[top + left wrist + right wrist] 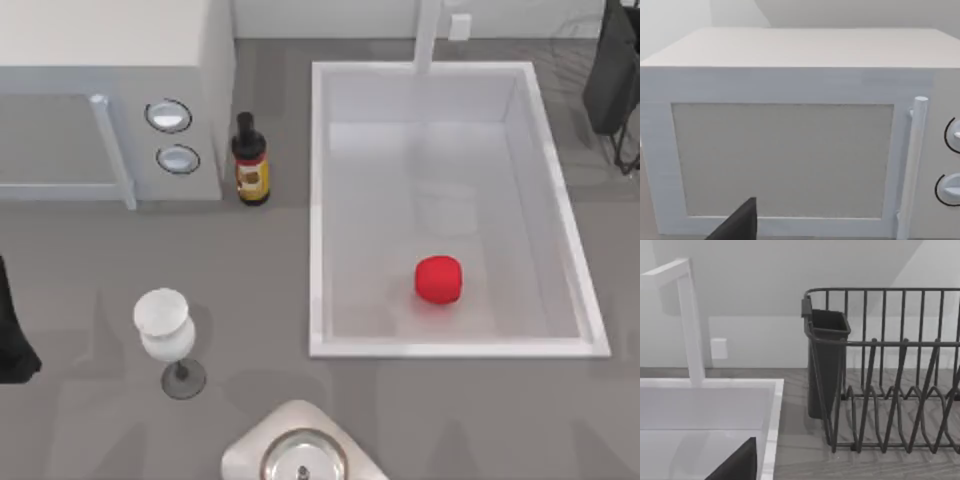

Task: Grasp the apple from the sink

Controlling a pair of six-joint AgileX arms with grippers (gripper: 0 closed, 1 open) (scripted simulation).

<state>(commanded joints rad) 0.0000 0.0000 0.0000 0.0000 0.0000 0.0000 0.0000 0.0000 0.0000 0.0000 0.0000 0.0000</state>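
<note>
Apple [438, 279] lies untouched on sink [450, 348] floor, near front wall. I see no grasp begun; whole approach and pickup left. Left arm parked facing microwave [790, 145], right arm by dish rack [890, 390]. Fingers' state: cannot tell.

apple [439, 279] in sink [318, 200] (table's right)

Table [90, 270] (grey): sink [318, 200], glass [166, 335].

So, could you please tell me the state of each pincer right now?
Left pincer: cannot be told, facing the microwave.
Right pincer: cannot be told, near the sink.
</note>
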